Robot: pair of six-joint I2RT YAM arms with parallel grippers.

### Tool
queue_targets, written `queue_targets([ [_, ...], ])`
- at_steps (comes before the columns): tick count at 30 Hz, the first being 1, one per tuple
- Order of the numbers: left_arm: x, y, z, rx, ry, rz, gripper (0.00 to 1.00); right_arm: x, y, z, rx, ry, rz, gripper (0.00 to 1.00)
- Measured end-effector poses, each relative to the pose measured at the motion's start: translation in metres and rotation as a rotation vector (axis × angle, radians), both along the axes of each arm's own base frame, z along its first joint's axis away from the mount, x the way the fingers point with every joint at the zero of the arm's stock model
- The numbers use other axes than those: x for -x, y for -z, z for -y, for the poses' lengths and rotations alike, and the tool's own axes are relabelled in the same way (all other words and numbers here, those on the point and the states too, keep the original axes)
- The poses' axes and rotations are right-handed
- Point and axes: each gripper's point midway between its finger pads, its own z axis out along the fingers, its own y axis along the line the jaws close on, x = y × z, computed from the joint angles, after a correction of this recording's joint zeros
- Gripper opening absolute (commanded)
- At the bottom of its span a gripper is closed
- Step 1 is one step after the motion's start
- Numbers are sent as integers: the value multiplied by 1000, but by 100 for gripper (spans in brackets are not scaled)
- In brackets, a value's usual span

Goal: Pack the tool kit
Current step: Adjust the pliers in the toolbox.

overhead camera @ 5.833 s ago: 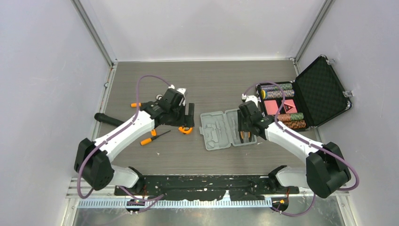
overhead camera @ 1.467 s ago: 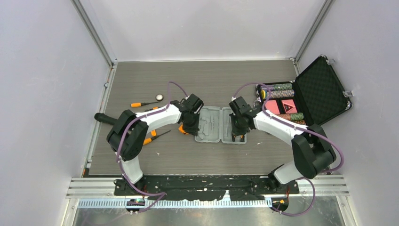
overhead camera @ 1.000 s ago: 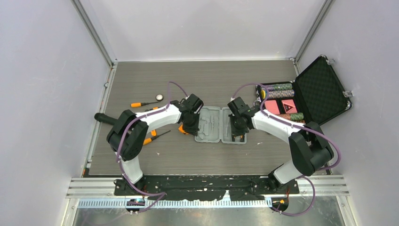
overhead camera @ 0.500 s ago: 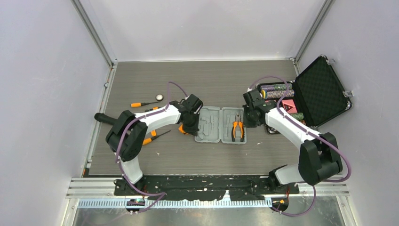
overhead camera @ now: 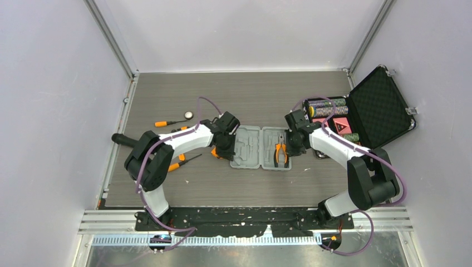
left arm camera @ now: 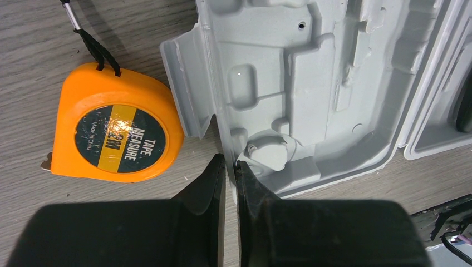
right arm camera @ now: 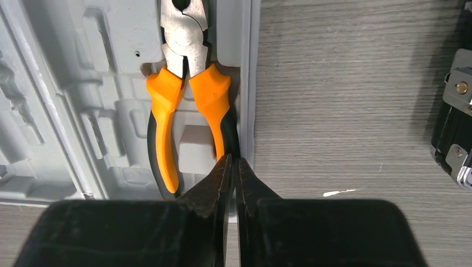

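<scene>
The grey case lies open and flat mid-worktop, moulded slots facing up. Orange-and-black pliers sit in its right half, steel nose pointing away from the arms. An orange tape measure lies just beside its left rim. The left gripper has its jaws pressed nearly together at that rim. The right gripper has its jaws pressed together beside the pliers' right handle. Two screwdrivers lie further left.

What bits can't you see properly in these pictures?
- Top view: the tape measure is mostly hidden under the left arm.
- Right wrist view: the right gripper hides one pliers handle's end.
- Left wrist view: the grey case runs off the top and right edges.
- Top view: the far screwdriver's tip is too small to tell.
</scene>
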Motion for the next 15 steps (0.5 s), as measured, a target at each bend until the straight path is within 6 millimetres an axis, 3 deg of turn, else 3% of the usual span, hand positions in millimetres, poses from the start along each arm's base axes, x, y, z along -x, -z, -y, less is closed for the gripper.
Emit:
queue_targets([
  [15, 0, 0, 0, 0, 1, 0, 7, 1, 4, -5, 34, -30, -11, 6],
])
